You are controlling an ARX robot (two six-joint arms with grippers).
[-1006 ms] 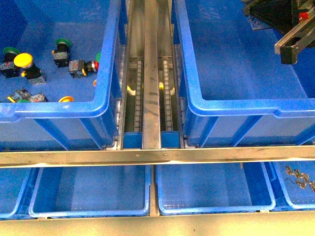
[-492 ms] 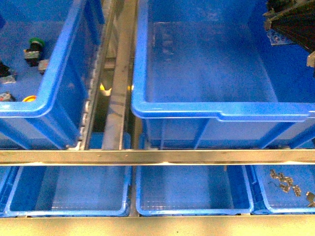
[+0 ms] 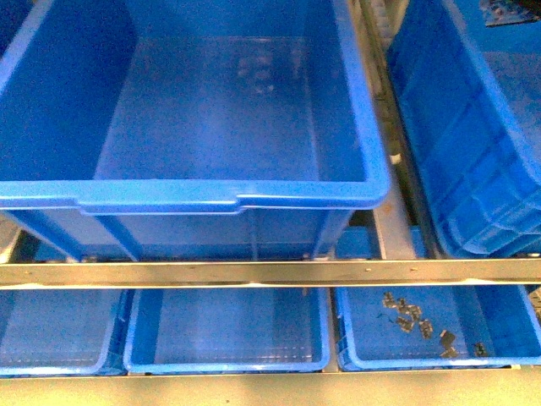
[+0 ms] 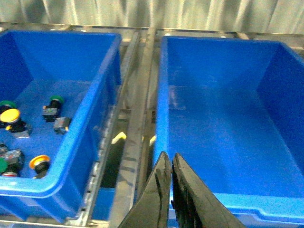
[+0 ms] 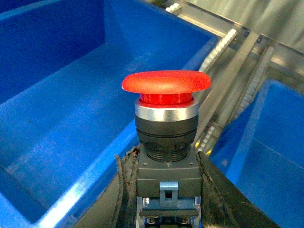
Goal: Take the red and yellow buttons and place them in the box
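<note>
Red button (image 5: 166, 118) stands upright, its grey body clamped between the right gripper's (image 5: 167, 183) jaws; left gripper (image 4: 170, 160) is pinched closed, empty, by the box's (image 4: 223, 133) near rim.

Near, below a metal rail (image 3: 254, 272), shallow blue trays (image 3: 228, 367) in a row; small metal clips (image 3: 414, 320) (loosely scattered) in the rightmost.

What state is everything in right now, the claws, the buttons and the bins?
red button: held upright, cap up.
right gripper: shut on the red button.
left gripper: shut, holding nothing.
yellow button: resting in the bin of switches.
box: empty.
small tray: holds loose metal clips.
</note>
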